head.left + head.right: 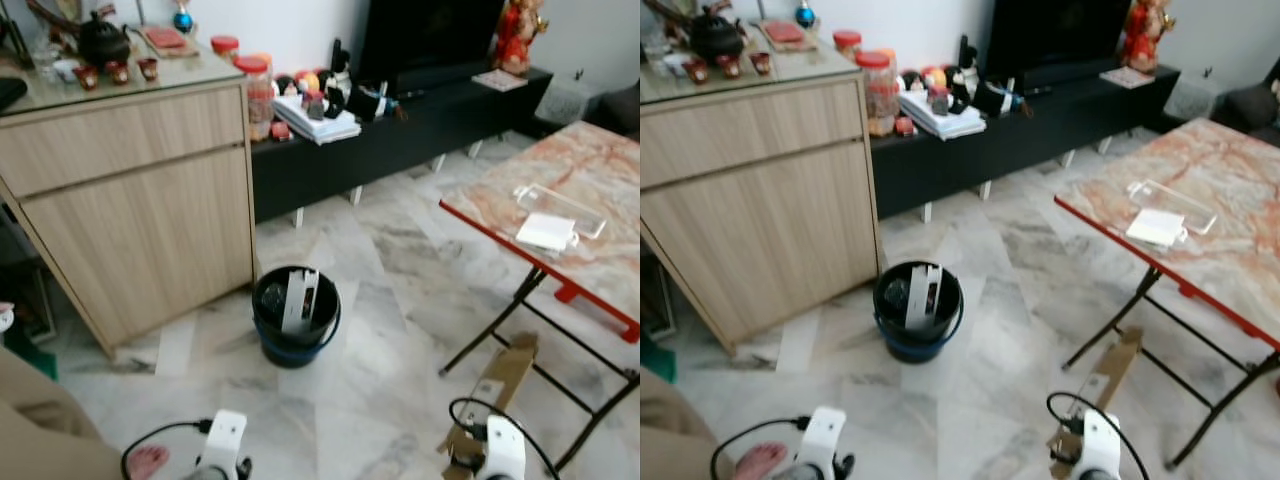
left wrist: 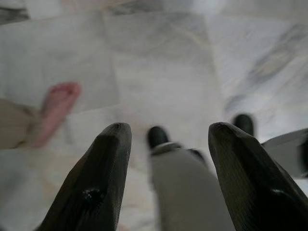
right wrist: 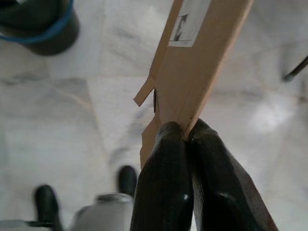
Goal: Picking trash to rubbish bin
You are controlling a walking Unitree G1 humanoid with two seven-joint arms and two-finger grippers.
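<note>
Where the right gripper's (image 3: 186, 137) fingers are pressed together, the flat cardboard box (image 3: 202, 57) is clamped by its end, low over the marble floor (image 1: 380, 330) beside the folding tabletop's (image 1: 590, 180) legs. A white label with unreadable print is borne by the cardboard. Left of it, the left gripper (image 2: 168, 139) is held with fingers apart above the floor, the rubbish bin (image 1: 295, 315) standing ahead by the wooden cabinet (image 1: 140, 200).

- The left gripper (image 2: 168, 144) hangs over the marble floor (image 2: 159, 62), its two black fingers (image 2: 103, 178) spread apart.
- A person's bare foot (image 2: 55, 108) rests on that floor, beside one finger.
- Between the fingers shows a blurred grey robot part (image 2: 185, 187).
</note>
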